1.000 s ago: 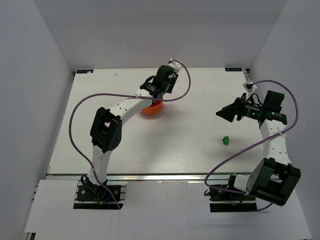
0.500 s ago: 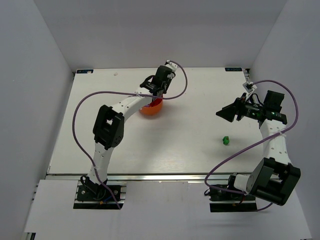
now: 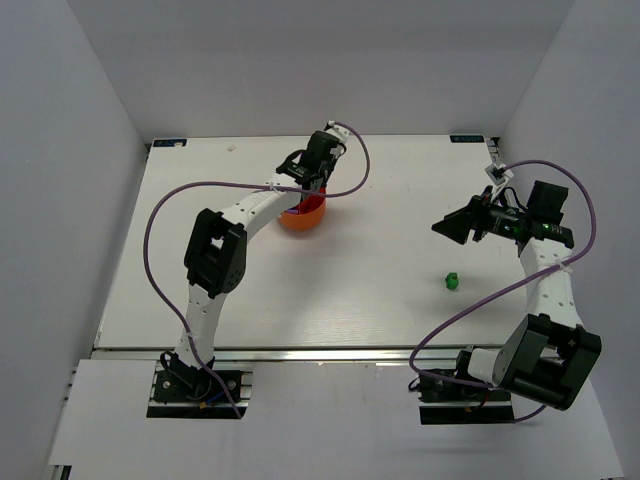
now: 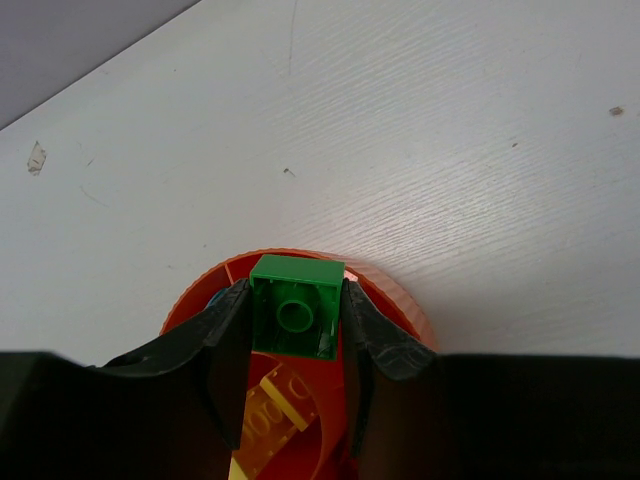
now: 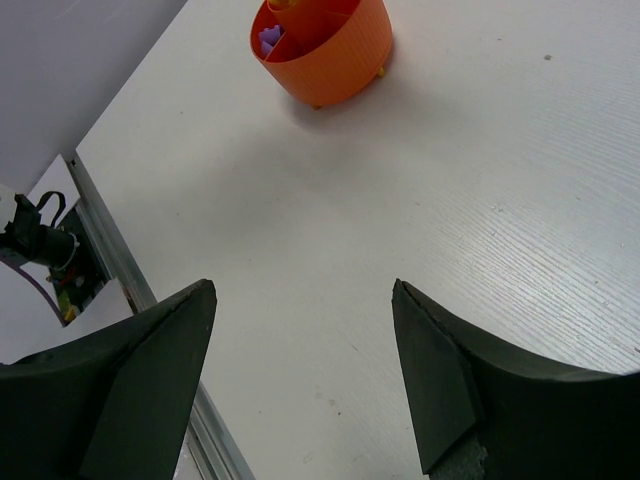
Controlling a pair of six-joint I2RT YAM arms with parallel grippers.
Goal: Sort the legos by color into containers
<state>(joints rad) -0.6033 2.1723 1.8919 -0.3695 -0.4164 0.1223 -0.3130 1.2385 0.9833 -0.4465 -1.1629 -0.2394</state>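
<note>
My left gripper (image 4: 295,305) is shut on a green lego brick (image 4: 295,303) and holds it over the far rim of the red-orange bowl (image 4: 400,320). A yellow lego (image 4: 280,410) lies in a compartment below. In the top view the left gripper (image 3: 303,185) hangs over the bowl (image 3: 305,218). A second green lego (image 3: 451,281) lies on the table at the right. My right gripper (image 5: 300,300) is open and empty, held above the table (image 3: 380,290). In its view the bowl (image 5: 330,50) stands far off, with a purple lego (image 5: 270,40) inside.
White walls enclose the table on three sides. The metal rail at the table's near edge (image 5: 110,250) shows in the right wrist view. Purple cables loop from both arms.
My left gripper has shifted slightly left and down over the bowl, still holding the green brick. The right arm has not moved.
</note>
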